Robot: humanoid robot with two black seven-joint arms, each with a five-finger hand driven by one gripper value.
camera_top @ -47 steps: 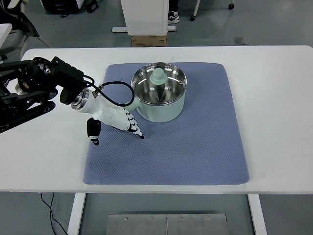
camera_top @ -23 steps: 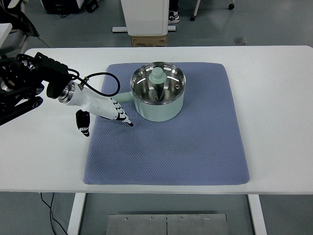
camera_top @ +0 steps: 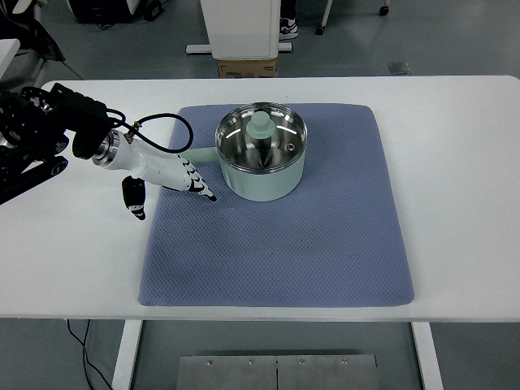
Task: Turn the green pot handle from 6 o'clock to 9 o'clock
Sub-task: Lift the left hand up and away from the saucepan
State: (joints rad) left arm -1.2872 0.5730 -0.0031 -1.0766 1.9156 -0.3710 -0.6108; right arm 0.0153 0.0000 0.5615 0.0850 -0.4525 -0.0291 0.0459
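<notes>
— White table (camera_top: 455,162) under us carries a blue-grey quilted mat (camera_top: 325,244). Where is our left hand (camera_top: 166,180)?

— At the mat's left edge, fingers (camera_top: 195,183) stretched out, gripping nothing, just beside the pale green handle (camera_top: 197,153). That handle points to 9 o'clock from the pale green steel-lined pot (camera_top: 262,154), which stands at the mat's far side.

— What may go wrong?

— We think the black cable (camera_top: 158,122) or a finger may catch the handle as we leave and turn it back.
</notes>
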